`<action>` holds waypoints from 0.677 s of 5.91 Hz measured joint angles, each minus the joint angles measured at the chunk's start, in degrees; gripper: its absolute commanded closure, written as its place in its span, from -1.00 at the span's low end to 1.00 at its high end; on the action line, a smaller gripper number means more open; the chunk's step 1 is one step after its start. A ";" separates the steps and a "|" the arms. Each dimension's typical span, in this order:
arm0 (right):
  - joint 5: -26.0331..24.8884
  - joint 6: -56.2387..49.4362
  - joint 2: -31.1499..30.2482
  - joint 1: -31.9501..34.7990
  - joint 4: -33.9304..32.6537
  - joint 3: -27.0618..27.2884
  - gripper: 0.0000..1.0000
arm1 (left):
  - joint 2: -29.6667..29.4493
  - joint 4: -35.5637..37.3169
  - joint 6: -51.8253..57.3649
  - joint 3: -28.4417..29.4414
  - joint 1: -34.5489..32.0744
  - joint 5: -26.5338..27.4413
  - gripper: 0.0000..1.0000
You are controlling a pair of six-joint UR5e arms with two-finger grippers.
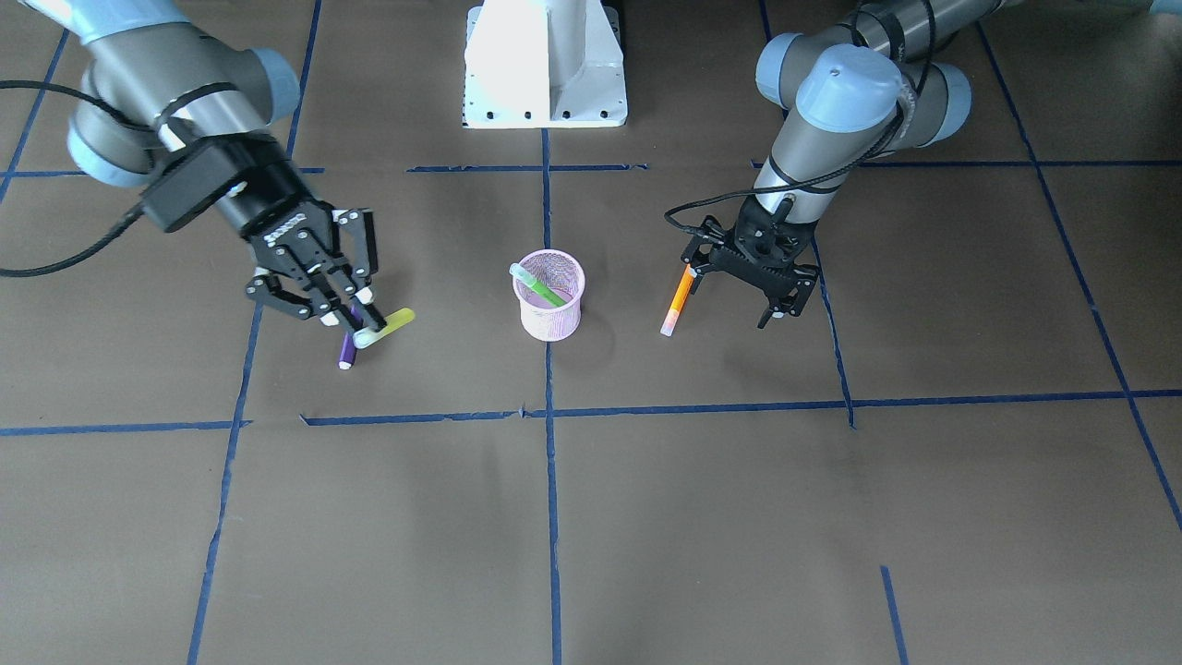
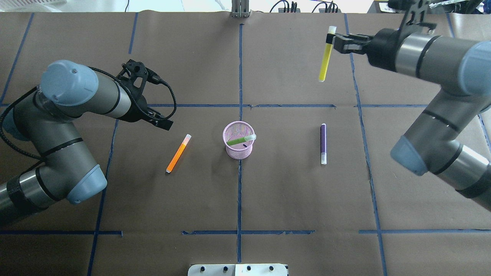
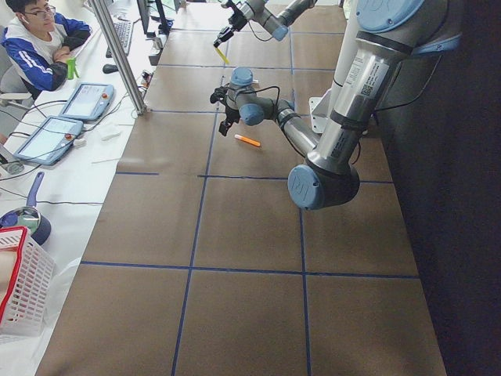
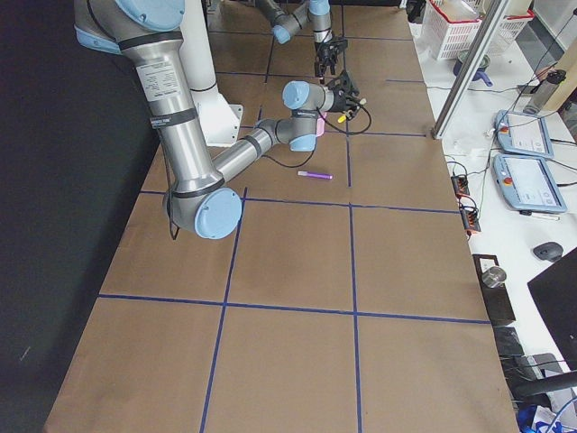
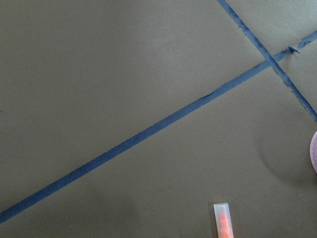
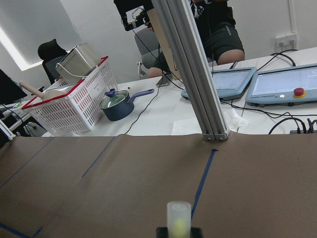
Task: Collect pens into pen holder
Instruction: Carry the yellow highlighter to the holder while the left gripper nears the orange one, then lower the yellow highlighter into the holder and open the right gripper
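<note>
The pink mesh pen holder (image 2: 238, 148) stands at the table's middle with a green pen (image 2: 239, 140) leaning inside it. An orange pen (image 2: 178, 153) lies on the table left of the holder. A purple pen (image 2: 323, 143) lies to its right. My right gripper (image 2: 330, 38) is shut on the cap end of a yellow pen (image 2: 326, 57) and holds it high above the table, nearly level. Its cap (image 6: 178, 217) shows in the right wrist view. My left gripper (image 1: 739, 297) is open and empty, just beside the orange pen (image 1: 679, 300).
The white robot base (image 1: 545, 65) stands at the table's near edge. Blue tape lines (image 2: 239, 191) cross the brown table cover. Beyond the far edge are a metal post (image 6: 198, 89), a white basket (image 6: 74, 94), tablets and seated operators.
</note>
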 measured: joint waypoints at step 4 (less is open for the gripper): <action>-20.74 -3.86 9.95 -16.15 -8.10 -2.54 1.00 | -0.30 1.78 0.36 0.80 1.13 0.03 -1.00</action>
